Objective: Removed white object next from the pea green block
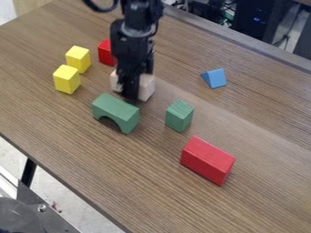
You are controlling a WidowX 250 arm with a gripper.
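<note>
Around my pincer [130, 93], I see a green arch [117, 110] near at seven o'clock, a green block [179, 117] at four, a red brick [207, 160] at five, a blue wedge [215, 78] at three, yellow blocks [67, 79] toward ten and a red cube [106, 53] at eleven. My arm [130, 42] hides part of the white block [146, 86], which shows on both sides of the pincer; wide or narrow, I can't tell. I count two yellow, two green, two red, one blue.
</note>
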